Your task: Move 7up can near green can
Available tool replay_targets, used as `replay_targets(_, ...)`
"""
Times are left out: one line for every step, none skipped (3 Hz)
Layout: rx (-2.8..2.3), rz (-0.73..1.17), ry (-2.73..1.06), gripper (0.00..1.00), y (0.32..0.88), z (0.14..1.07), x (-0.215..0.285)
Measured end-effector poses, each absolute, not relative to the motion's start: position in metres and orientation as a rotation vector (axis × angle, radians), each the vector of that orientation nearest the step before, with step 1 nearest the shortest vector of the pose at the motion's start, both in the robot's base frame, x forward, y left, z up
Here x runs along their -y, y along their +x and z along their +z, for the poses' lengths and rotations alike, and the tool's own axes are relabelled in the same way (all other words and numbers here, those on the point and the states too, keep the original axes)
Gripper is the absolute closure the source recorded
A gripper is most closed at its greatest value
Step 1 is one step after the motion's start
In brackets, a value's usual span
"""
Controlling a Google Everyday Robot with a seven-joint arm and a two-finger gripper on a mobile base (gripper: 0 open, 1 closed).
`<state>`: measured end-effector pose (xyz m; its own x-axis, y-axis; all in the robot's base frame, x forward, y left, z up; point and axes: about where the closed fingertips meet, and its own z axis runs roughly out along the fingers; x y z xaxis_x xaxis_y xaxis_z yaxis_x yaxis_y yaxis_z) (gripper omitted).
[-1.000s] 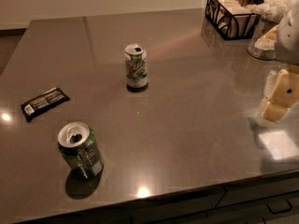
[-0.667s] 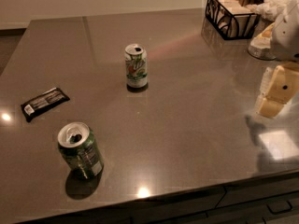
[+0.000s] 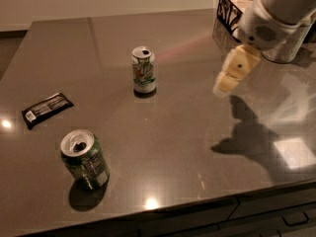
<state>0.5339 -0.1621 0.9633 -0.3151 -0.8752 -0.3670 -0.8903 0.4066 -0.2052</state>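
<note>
The 7up can (image 3: pixel 143 70) stands upright near the middle of the dark table, white body with green lettering and a silver top. The green can (image 3: pixel 85 159) stands upright at the front left, dark green with an open silver top. My gripper (image 3: pixel 232 73) hangs above the table at the right, well to the right of the 7up can and holding nothing. Its cream fingers point down and to the left.
A black snack bar wrapper (image 3: pixel 46 108) lies at the left, to the left of both cans. A black wire basket (image 3: pixel 232 9) stands at the back right, partly behind my arm. The table's front edge (image 3: pixel 197 204) runs below the green can.
My arm has swung in from the right edge toward the table's middle, and the gripper is now closer to the 7up can. The cans and the wrapper have not moved.
</note>
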Motion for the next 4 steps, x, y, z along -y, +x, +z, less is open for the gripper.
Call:
replay_targets(-2.227, 0.140, -1.423, 0.00, 0.572, 0.951, 0.122)
replay_targets(-2.173, 0.226, -1.390, 0.00, 0.601, 0.939, 0.074)
replay_targets(-2.123, 0.293, -1.385, 0.00, 0.619, 0.926, 0.032)
replay_targets(-2.083, 0.337, -1.380, 0.00, 0.631, 0.916, 0.001)
